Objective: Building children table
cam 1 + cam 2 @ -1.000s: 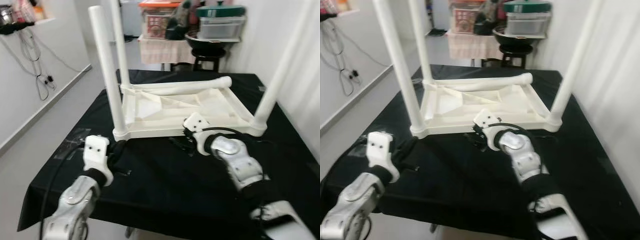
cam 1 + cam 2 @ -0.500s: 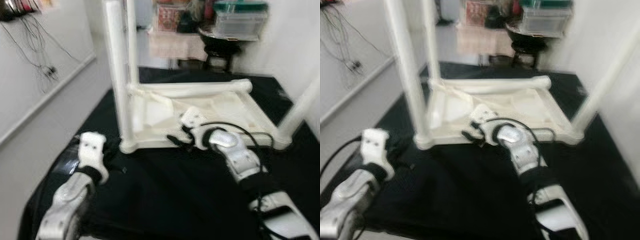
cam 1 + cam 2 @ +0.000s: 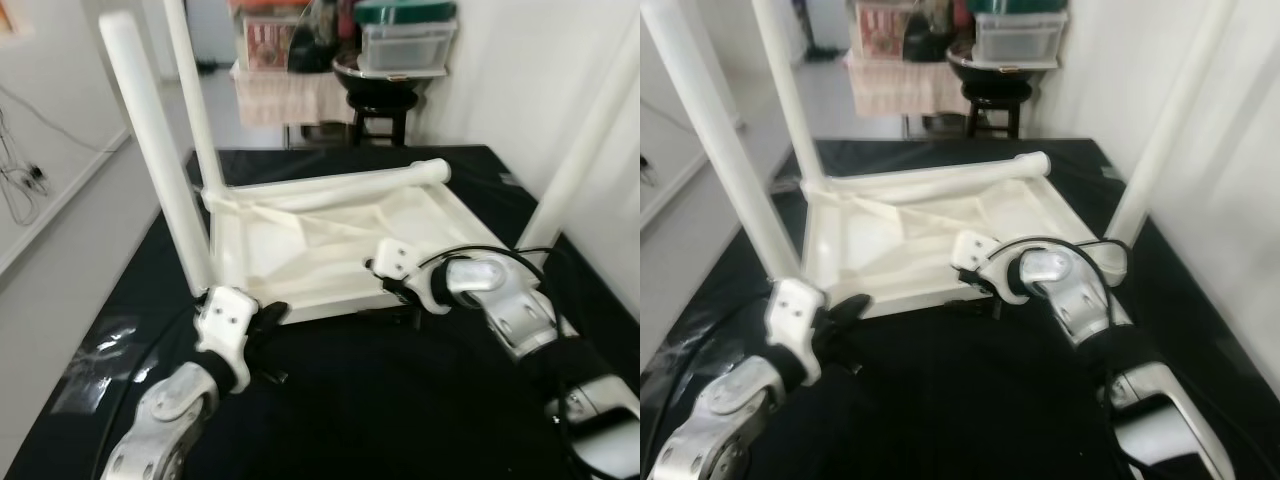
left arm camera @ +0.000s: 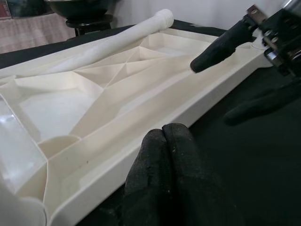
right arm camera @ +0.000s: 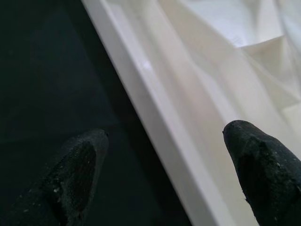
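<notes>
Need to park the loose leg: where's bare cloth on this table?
Bare black cloth lies between the arms, near edge, and right of the tabletop. Crowded at the tabletop's near rim, where left gripper and right gripper sit. Loose leg lies along its far rim.

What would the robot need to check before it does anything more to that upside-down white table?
1. Right gripper open, astride the table's near rim: ok.
2. Left gripper shut, at the same rim near the corner: ok.
3. Three legs standing upright in their corners, e.g. the near left leg: ok.
4. Fourth leg fitted: not ok, it lies along the far edge.
5. Table flat on the black cloth: ok.
6. Legs screwed tight: cannot tell.
</notes>
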`<state>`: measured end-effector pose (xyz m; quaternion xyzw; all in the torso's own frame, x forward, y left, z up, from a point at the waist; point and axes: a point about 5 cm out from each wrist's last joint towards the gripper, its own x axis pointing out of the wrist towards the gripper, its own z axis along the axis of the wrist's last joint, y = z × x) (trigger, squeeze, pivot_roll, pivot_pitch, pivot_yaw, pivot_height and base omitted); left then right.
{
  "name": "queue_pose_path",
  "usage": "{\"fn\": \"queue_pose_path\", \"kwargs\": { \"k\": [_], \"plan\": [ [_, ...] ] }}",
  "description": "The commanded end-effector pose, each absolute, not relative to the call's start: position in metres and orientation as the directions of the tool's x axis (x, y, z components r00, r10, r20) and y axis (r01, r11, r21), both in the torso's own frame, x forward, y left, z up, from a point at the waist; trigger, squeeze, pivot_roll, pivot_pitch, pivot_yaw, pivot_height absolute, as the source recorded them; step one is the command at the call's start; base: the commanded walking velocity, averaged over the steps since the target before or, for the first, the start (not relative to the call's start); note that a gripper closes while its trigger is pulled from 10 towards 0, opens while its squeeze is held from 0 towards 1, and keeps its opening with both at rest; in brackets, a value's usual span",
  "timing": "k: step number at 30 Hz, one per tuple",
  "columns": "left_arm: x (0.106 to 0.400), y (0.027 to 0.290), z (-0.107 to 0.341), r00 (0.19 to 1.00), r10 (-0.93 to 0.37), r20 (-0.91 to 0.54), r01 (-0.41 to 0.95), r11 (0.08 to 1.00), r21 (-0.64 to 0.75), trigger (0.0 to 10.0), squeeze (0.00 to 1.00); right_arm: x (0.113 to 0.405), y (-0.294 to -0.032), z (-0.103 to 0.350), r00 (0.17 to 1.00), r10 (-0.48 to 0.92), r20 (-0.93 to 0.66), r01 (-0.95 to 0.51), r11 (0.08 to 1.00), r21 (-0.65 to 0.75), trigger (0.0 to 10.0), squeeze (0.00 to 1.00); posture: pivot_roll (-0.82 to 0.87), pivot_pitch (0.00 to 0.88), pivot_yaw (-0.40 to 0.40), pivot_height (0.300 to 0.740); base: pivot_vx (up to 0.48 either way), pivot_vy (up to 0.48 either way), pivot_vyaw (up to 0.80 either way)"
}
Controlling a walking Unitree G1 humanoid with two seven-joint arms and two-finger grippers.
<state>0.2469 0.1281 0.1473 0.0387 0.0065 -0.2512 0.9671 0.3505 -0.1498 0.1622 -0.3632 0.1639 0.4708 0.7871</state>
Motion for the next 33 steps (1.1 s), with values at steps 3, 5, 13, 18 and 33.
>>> {"fn": "queue_pose_path", "kwargs": {
  "k": [3,5,13,18,33],
  "plan": [
    [0.244,0.131,0.141,0.869,-0.488,-0.082,0.494,0.865,0.087,10.0,0.00,0.359,-0.144,0.160,0.519,0.559,-0.646,-0.853,0.301,-0.425,10.0,0.00,-0.04,0.000,-0.029,0.740,0.000,0.000,0.00],
    [0.242,0.131,0.140,0.866,-0.492,-0.093,0.500,0.861,0.093,10.0,0.00,0.364,-0.143,0.158,0.526,0.527,-0.668,-0.851,0.316,-0.420,10.0,0.00,-0.03,0.000,-0.031,0.740,0.000,0.000,0.00],
    [0.235,0.149,0.137,0.924,-0.364,-0.115,0.378,0.916,0.136,10.0,0.00,0.384,-0.128,0.153,0.566,0.408,-0.717,-0.816,0.401,-0.416,10.0,0.00,0.00,0.000,-0.052,0.740,0.000,0.000,0.00],
    [0.231,0.156,0.139,0.942,-0.315,-0.113,0.328,0.935,0.131,10.0,0.00,0.388,-0.120,0.155,0.580,0.383,-0.719,-0.808,0.385,-0.447,10.0,0.00,0.01,0.002,-0.057,0.740,0.000,0.000,0.00],
    [0.217,0.159,0.145,0.947,-0.297,-0.118,0.311,0.943,0.121,10.0,0.00,0.394,-0.106,0.167,0.541,0.274,-0.795,-0.840,0.204,-0.502,8.1,0.00,0.03,0.082,-0.095,0.740,0.000,0.000,0.00]
  ]
}}
